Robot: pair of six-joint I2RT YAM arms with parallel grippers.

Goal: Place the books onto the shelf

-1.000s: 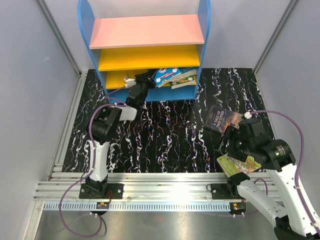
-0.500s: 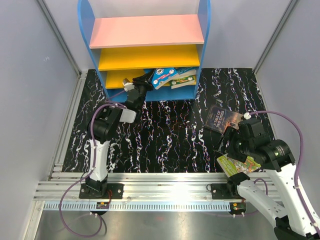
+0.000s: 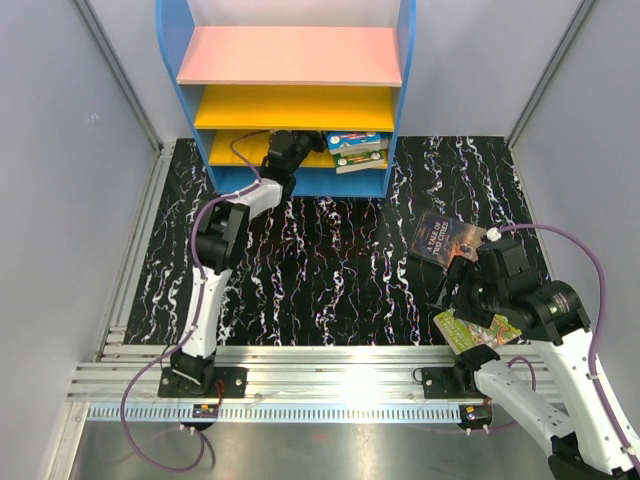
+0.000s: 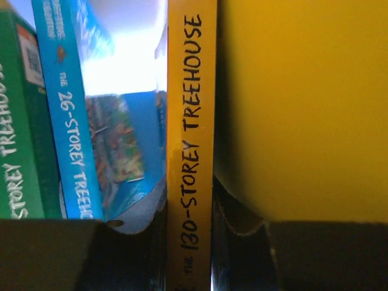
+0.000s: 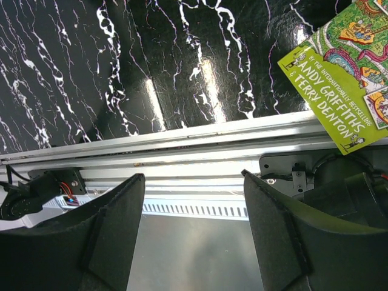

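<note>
rail [image 5: 200, 136]: metal strip along the near edge of the counter [image 3: 340, 280], 6 o'clock side.
right hand [image 5: 193, 233]: hangs over the rail at about 5 o'clock, both dark fingers [image 5: 109, 236] spread wide, nothing between them.
lime-green book [image 3: 476, 328]: flat, cover up, about 5 o'clock, near corner lapping onto the rail. Partly under the right arm in the top view. Up and to the right of the right hand in the wrist view, not touching it.
dark book [image 3: 446, 238]: flat on the counter at about 3 o'clock, cover up, tilted. Just beyond the right arm, well apart from the shelf.
left arm [image 3: 215, 260]: stretched from 7 o'clock up to 12 o'clock, wrist inside the low part of the shelf.
left hand [image 4: 189, 239]: narrow, closed on the yellow book, one finger on each side of the spine at the bottom of the wrist view.
yellow book [image 4: 191, 121]: spine reads "130-Storey Treehouse", held in the left hand, right against a yellow shelf board [image 4: 303, 103].
blue book [image 4: 73, 151]: "26-Storey Treehouse" spine, beside the yellow book with a small gap.
green book [image 4: 15, 133]: spine partly cut off, just beside the blue book on its outer side.
shelved stack [image 3: 352, 150]: books lying flat, right half of the shelf's low level, about 12 o'clock. Exact board hard to tell.
shelf [image 3: 290, 55]: far edge of the counter, 12 o'clock, upright, blue sides, pink top board, yellow boards below.
</note>
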